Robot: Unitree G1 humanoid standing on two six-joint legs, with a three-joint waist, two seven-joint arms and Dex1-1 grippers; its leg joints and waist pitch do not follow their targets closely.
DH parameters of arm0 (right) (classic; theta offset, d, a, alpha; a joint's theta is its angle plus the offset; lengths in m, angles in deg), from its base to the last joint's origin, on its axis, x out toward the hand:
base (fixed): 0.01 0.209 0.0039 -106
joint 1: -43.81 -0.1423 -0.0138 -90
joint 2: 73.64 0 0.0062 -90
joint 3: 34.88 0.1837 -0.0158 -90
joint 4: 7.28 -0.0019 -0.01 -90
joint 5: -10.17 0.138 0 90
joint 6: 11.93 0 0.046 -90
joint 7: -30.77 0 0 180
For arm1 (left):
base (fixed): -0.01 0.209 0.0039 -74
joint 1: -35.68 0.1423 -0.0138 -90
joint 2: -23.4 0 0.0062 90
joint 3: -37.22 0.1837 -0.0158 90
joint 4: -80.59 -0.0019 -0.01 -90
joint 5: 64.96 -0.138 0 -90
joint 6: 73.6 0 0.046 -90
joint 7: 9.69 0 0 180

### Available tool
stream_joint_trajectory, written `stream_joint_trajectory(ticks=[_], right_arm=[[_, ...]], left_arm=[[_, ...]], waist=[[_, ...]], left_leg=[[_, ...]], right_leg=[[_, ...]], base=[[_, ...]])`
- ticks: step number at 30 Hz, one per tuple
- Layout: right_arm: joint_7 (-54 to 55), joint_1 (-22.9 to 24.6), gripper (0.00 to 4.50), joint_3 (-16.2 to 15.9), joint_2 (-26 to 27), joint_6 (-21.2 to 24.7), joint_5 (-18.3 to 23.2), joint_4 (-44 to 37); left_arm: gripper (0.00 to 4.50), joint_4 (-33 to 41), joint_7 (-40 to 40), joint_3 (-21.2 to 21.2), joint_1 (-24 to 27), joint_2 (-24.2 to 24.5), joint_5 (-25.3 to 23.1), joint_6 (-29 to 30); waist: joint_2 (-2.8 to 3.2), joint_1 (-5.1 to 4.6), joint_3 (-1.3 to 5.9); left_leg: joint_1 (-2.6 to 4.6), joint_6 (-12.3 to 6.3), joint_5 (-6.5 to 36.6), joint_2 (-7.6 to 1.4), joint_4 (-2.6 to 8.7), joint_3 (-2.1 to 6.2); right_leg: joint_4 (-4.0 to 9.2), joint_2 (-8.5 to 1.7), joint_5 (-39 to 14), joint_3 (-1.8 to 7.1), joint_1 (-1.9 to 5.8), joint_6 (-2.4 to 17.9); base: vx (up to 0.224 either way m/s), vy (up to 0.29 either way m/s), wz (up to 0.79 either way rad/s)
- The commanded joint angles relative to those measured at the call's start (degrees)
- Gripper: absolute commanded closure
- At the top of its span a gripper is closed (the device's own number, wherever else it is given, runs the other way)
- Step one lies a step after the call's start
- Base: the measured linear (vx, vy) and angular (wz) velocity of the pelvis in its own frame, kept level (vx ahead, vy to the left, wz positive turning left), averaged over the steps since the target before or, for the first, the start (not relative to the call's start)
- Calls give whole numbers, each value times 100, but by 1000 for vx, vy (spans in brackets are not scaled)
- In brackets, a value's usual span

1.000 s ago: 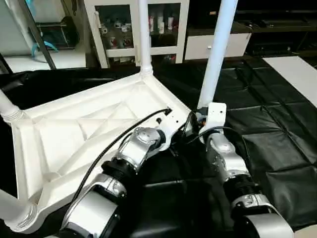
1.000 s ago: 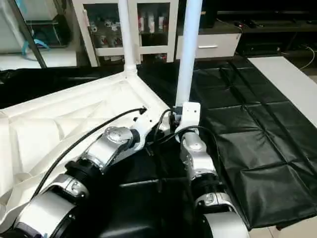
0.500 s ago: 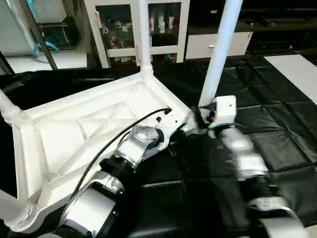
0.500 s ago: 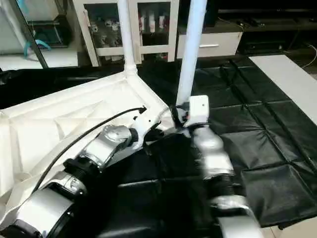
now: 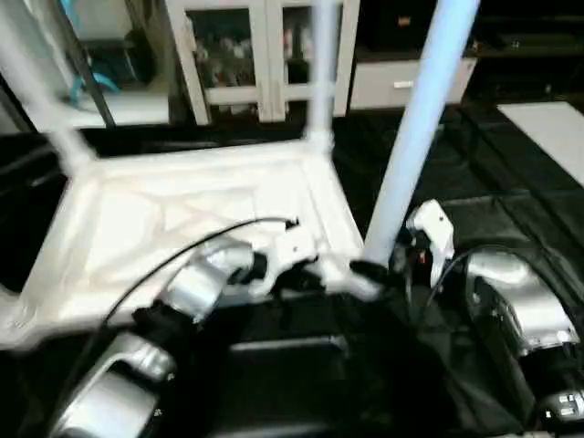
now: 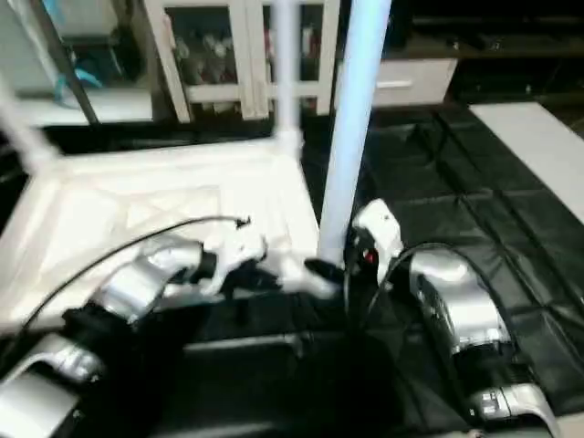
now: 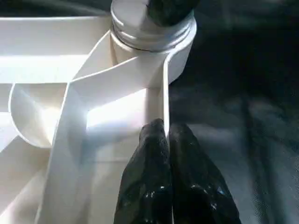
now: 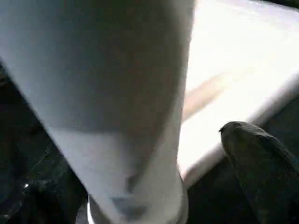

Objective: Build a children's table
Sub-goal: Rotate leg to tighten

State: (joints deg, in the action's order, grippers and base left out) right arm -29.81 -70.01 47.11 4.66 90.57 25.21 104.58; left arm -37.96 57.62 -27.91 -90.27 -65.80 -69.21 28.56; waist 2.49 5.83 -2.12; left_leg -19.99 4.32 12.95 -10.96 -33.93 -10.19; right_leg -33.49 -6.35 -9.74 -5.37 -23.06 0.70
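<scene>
The left arm (image 5: 137, 365) reached forward and inward from the near left, its silver forearm angled toward the near right corner of the upturned tabletop (image 5: 137, 219). The left claw (image 7: 163, 140) was pinched shut on the tabletop's thin side wall, one black finger (image 7: 149, 154) inside the wall and the other outside, just short of the corner socket (image 7: 152, 28). The right arm (image 5: 511, 310) came in from the near right with its wrist turned toward that same corner. The right claw (image 5: 383, 272) stood wide open around the base of the nearest leg (image 5: 415, 137), one finger (image 8: 254, 158) apart from the tube; whether the other finger touched it could not be told. That leg rose upright from the corner socket. The tabletop lay underside up on a black quilted cover (image 5: 511, 219), ribs and cross braces showing. Beyond the nearest leg, a second leg (image 5: 319, 73) stood at the far right corner and a third (image 5: 41, 91) at the far left. Behind them stood a white cabinet (image 5: 246, 55).
</scene>
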Motion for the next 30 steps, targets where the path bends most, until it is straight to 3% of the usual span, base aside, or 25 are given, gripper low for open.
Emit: stream_joint_trajectory(ticks=[1, 3, 4, 6, 7, 10, 15, 17, 19, 21, 24, 30], right_arm=[[-439, -13, 9, -69, -248, 171, 84, -192], [-486, -30, 9, -95, -267, 178, 49, -148], [-528, -48, 9, -137, -294, 158, 13, -98], [-675, -65, 9, -216, -342, 244, 48, -94], [-808, -62, 9, -286, -376, 270, 30, -107], [-989, -65, 9, -366, -436, 292, -47, -102], [-1053, -8, 46, -310, -525, 269, -45, -129], [-1024, 0, 79, -319, -506, 206, -100, -63], [-1032, -2, 84, -328, -501, 199, -110, -49], [-1026, 7, 96, -348, -486, 206, -117, -60], [-1025, 37, 130, -391, -487, 185, -155, -48], [-1035, 12, 175, -442, -475, 153, -258, 38]], left_arm=[[450, 57, 445, 463, 287, 65, -140, 296], [450, 52, 419, 471, 285, 61, -169, 317], [450, 9, 316, 461, 284, 38, -206, 303], [450, -43, 197, 449, 272, 13, -231, 315], [450, -29, 167, 422, 286, 8, -211, 368], [450, 93, 175, 428, 323, 50, -200, 463], [450, 287, 231, 439, 411, 116, -216, 588], [450, 282, 245, 438, 411, 136, -216, 583], [450, 280, 245, 439, 407, 138, -213, 587], [450, 300, 266, 464, 395, 144, -215, 605], [450, 315, 255, 489, 397, 138, -230, 621], [450, 344, 253, 481, 425, 166, -218, 650]], waist=[[-51, 23, 311], [-49, 34, 321], [-99, 45, 324], [-110, 70, 321], [-78, 86, 325], [-79, 89, 321], [-74, 89, 338], [-33, 87, 345], [-56, 83, 345], [-20, 86, 346], [-48, 77, 353], [-28, 73, 363]], left_leg=[[-10, -555, 672, -258, 430, 46], [-9, -607, 499, -250, 403, 30], [-13, -622, 462, -239, 399, 24], [-19, -624, 465, -233, 400, 27], [-16, -620, 488, -231, 396, 28], [-20, -580, 546, -235, 402, 35], [-21, -597, 421, -234, 387, 40], [-18, -628, 353, -227, 373, 40], [-25, -643, 369, -220, 370, 38], [-20, -632, 398, -223, 371, 41], [-19, -628, 412, -222, 368, 38], [-21, -653, 368, -217, 356, 37]], right_leg=[[268, -270, -736, 254, 328, 1496], [247, -264, -517, 259, 313, 1554], [250, -267, -490, 258, 319, 1568], [257, -282, -600, 258, 328, 1547], [255, -282, -671, 255, 331, 1537], [278, -282, -780, 253, 328, 1486], [250, -272, -600, 251, 332, 1515], [236, -262, -474, 246, 328, 1558], [239, -259, -475, 242, 337, 1563], [244, -260, -519, 240, 333, 1565], [244, -254, -493, 240, 340, 1565], [235, -251, -443, 237, 341, 1582]], base=[[0, 0, 0], [0, 0, 0], [0, 0, 0], [0, 0, 0], [0, 0, 0], [0, 0, 0], [0, 0, 0], [0, 0, 0], [0, 0, 0], [0, 0, 0], [0, 0, 0], [0, 0, 0]])
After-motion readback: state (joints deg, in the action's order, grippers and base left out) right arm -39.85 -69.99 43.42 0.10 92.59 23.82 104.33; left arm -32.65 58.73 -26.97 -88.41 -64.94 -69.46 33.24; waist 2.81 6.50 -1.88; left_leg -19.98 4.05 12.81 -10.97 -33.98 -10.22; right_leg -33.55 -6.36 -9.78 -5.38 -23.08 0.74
